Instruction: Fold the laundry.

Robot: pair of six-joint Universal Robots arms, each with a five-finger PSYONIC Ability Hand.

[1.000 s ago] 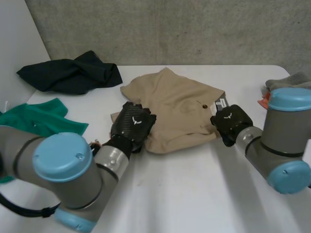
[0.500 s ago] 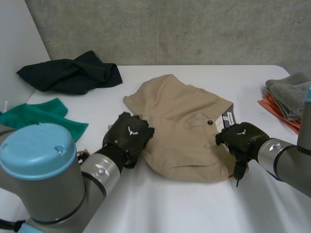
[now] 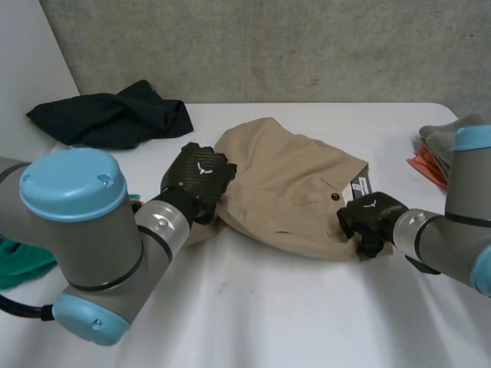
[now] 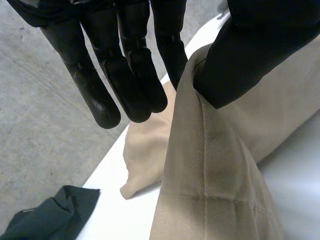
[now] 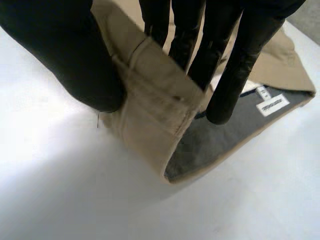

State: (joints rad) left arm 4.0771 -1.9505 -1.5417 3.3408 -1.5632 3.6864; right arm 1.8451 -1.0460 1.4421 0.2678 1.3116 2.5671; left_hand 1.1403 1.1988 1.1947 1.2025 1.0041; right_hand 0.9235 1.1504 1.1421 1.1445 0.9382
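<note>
The khaki shorts lie in the middle of the white table, rumpled and doubled over rather than squared off, so their fold looks only begun. Both hands have hold of them at opposite ends. Behind them at the table's far left a dark navy garment sits in a heap, and a green garment lies at the near left edge. Neither appears folded, so most of the task seems left, while the grey cloths stacked at the far right look finished. In the head view, the left hand holds up the shorts' left edge and the right hand rests on their near right corner, but the grips are hidden. The left wrist view shows straight fingers and the thumb pinching a raised hem between them. The right wrist view shows the waistband clamped between thumb and fingers, its grey lining turned outward with a white label. A small dark button can be seen from the head view.
</note>
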